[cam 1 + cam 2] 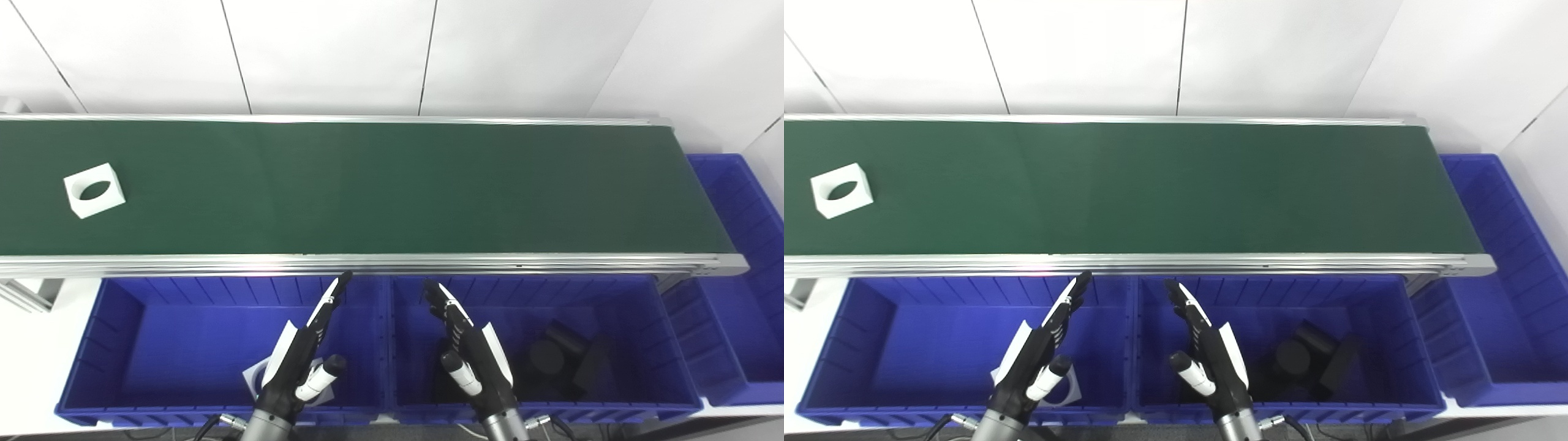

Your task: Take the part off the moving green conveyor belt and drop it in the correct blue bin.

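A white square part (94,190) with a round hole lies on the green conveyor belt (367,184) at its far left; it also shows in the right eye view (841,190). My left hand (303,349) is open and empty above the left blue bin (122,318). My right hand (468,346) is open and empty above the middle blue bin (612,300). Both hands are near the front, far from the part. A white part (1062,389) lies in the left bin, partly hidden by my left hand. Black parts (560,361) lie in the middle bin.
A third blue bin (741,294) stands at the belt's right end. The belt's aluminium front rail (367,263) runs between the bins and the belt. A white wall stands behind the belt.
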You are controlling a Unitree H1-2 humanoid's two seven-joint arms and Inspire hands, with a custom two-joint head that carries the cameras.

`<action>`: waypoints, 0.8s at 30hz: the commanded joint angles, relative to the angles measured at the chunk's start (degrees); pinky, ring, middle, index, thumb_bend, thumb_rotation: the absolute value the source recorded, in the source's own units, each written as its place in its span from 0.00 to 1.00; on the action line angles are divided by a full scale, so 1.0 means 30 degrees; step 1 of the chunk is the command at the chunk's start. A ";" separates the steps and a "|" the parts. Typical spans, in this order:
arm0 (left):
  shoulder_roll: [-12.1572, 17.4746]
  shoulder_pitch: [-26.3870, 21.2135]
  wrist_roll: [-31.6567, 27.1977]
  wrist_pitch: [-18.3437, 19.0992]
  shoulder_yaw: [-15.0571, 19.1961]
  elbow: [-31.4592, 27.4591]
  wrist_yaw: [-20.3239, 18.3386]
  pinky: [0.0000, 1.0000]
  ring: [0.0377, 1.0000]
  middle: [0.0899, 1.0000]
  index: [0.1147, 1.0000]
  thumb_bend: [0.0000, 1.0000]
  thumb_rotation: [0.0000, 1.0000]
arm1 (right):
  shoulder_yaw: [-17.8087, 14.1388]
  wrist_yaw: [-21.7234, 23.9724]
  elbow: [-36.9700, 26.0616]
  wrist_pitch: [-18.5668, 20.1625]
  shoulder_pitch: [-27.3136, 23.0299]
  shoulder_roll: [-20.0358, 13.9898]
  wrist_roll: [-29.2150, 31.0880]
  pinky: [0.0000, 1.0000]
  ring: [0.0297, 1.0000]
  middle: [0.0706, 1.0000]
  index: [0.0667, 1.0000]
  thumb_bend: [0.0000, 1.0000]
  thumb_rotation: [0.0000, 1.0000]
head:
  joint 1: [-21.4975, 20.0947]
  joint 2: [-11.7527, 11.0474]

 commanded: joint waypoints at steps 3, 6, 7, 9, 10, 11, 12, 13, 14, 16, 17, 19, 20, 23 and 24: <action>0.0081 -0.0202 -0.0099 -0.0686 0.0043 -0.0208 0.0221 1.00 1.00 1.00 0.97 0.79 1.00 | 0.0117 -0.0254 -0.0323 -0.1020 -0.0187 0.0093 0.0096 0.92 0.94 0.94 0.92 0.91 0.93 | 0.0005 -0.0006; 0.0087 -0.0211 -0.0102 -0.0686 0.0046 -0.0196 0.0215 1.00 1.00 1.00 0.97 0.79 1.00 | 0.0160 -0.0321 -0.0274 -0.1020 -0.0205 0.0068 0.0053 0.92 0.94 0.94 0.92 0.92 0.94 | -0.0001 -0.0022; 0.0093 -0.0217 -0.0107 -0.0686 0.0035 -0.0186 0.0216 1.00 1.00 1.00 0.97 0.78 1.00 | 0.0170 -0.0333 -0.0250 -0.1020 -0.0217 0.0055 0.0052 0.93 0.94 0.94 0.92 0.92 0.94 | -0.0001 -0.0022; 0.0100 -0.0209 -0.0111 -0.0686 0.0037 -0.0178 0.0199 1.00 1.00 1.00 0.97 0.78 1.00 | 0.0151 -0.0276 -0.0212 -0.1020 -0.0219 0.0070 0.0147 0.93 0.95 0.94 0.92 0.92 0.93 | -0.0029 -0.0028; 0.0097 -0.0204 -0.0113 -0.0686 0.0041 -0.0181 0.0199 1.00 1.00 1.00 0.97 0.78 1.00 | 0.0143 -0.0277 -0.0214 -0.1020 -0.0212 0.0084 0.0159 0.93 0.95 0.94 0.92 0.92 0.93 | -0.0032 -0.0037; 0.0102 -0.0204 -0.0057 -0.0686 0.0034 -0.0183 0.0247 1.00 1.00 1.00 0.97 0.78 1.00 | 0.0143 -0.0313 -0.0220 -0.1020 -0.0205 0.0087 0.0121 0.93 0.94 0.94 0.92 0.93 0.93 | -0.0032 -0.0037; 0.0106 -0.0212 -0.0014 -0.0686 0.0029 -0.0177 0.0279 1.00 1.00 1.00 0.97 0.78 1.00 | 0.0150 -0.0358 -0.0218 -0.1020 -0.0209 0.0085 0.0078 0.92 0.94 0.94 0.92 0.93 0.93 | -0.0032 -0.0037; 0.0118 -0.0230 0.0008 -0.0686 0.0008 -0.0148 0.0303 1.00 1.00 1.00 0.97 0.78 1.00 | 0.0163 -0.0376 -0.0175 -0.1020 -0.0235 0.0078 0.0086 0.92 0.94 0.94 0.92 0.92 0.93 | -0.0009 -0.0139; 0.0127 -0.0243 0.0018 -0.0686 -0.0007 -0.0126 0.0316 1.00 1.00 1.00 0.97 0.78 1.00 | 0.0175 -0.0383 -0.0141 -0.1020 -0.0256 0.0071 0.0101 0.93 0.94 0.94 0.92 0.92 0.93 | -0.0009 -0.0139; 0.0148 -0.0275 0.0094 -0.0686 -0.0073 -0.0022 0.0425 1.00 1.00 1.00 0.97 0.77 1.00 | 0.0181 -0.0360 -0.0068 -0.1018 -0.0261 0.0056 0.0103 0.93 0.94 0.94 0.92 0.92 0.93 | 0.0082 -0.0356; 0.0143 -0.0295 0.0113 -0.0686 -0.0105 0.0073 0.0472 1.00 1.00 1.00 0.97 0.77 1.00 | 0.0179 -0.0356 -0.0013 -0.1017 -0.0262 0.0046 0.0107 0.93 0.94 0.94 0.92 0.92 0.93 | 0.0231 -0.0564; 0.0131 -0.0341 0.0165 -0.0686 -0.0186 0.0272 0.0571 1.00 1.00 1.00 0.97 0.77 1.00 | 0.0176 -0.0292 0.0148 -0.1018 -0.0291 0.0003 0.0206 0.93 0.94 0.94 0.92 0.92 0.93 | 0.0512 -0.0841; 0.0119 -0.0361 0.0164 -0.0686 -0.0220 0.0361 0.0606 1.00 1.00 1.00 0.97 0.77 1.00 | 0.0176 -0.0272 0.0228 -0.1018 -0.0308 -0.0019 0.0247 0.93 0.95 0.94 0.92 0.93 0.93 | 0.0512 -0.0841; 0.0012 -0.0454 0.0045 -0.0686 -0.0366 0.0779 0.0706 1.00 1.00 1.00 0.97 0.77 1.00 | 0.0133 -0.0294 0.0576 -0.1019 -0.0379 -0.0100 0.0360 0.94 0.94 0.94 0.92 0.94 0.93 | 0.1509 -0.1491; -0.0042 -0.0489 -0.0032 -0.0686 -0.0419 0.0923 0.0749 1.00 1.00 1.00 0.97 0.77 1.00 | 0.0105 -0.0255 0.0679 -0.1020 -0.0387 -0.0129 0.0442 0.94 0.94 0.94 0.92 0.94 0.93 | 0.1603 -0.1544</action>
